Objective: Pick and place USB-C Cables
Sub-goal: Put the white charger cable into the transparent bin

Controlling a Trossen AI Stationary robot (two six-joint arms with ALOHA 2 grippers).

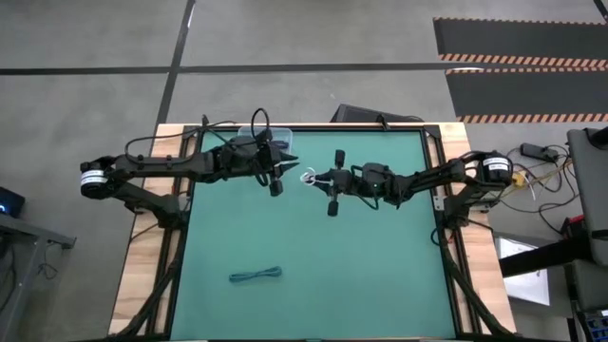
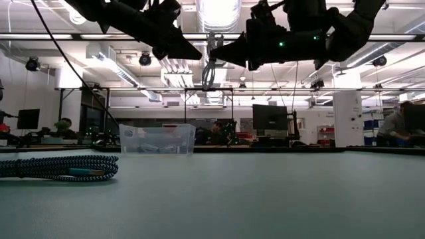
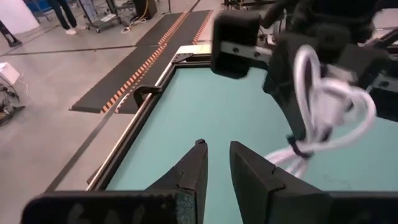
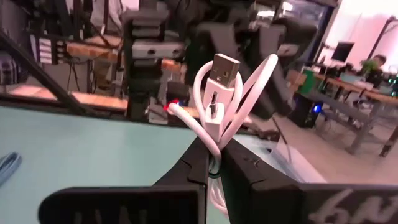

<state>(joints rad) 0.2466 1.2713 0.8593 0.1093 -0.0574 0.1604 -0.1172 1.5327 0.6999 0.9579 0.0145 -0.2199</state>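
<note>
My right gripper (image 4: pixel 211 163) has its fingers squeezed on the white cable (image 4: pixel 227 99), held high over the surface (image 1: pixel 313 247) near the bin (image 2: pixel 157 140), I think so my left gripper (image 3: pixel 217 163), fingers slightly apart, can take it.

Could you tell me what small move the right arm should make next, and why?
Probably line the cable up with the left gripper's slightly open fingers for a handover: the right gripper is shut on the white cable, held above the mat, and the bin is at the table's far edge, beyond the left gripper.
</note>
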